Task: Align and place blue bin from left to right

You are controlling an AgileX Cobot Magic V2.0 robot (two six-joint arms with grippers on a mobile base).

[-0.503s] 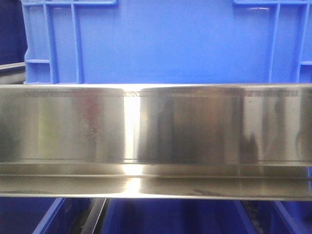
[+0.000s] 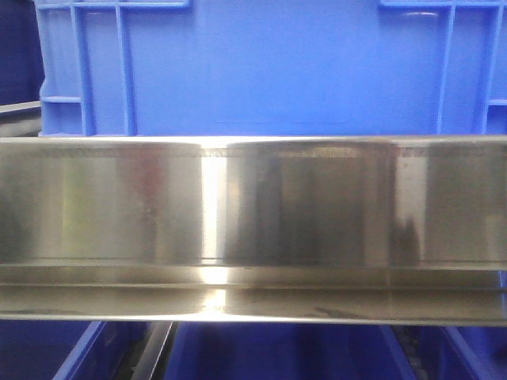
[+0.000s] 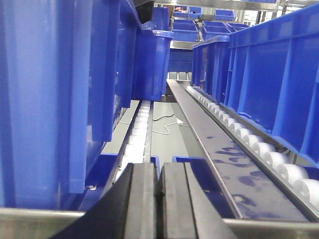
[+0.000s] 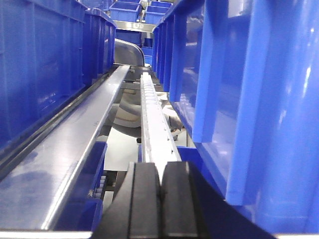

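While reflections shift on the rail — blue bin unmoved.

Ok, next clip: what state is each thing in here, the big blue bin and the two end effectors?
blue bin: upright behind the steel rail, not gripped.
left end effector: shut, nothing between the fingers.
right end effector: shut, nothing between the fingers.
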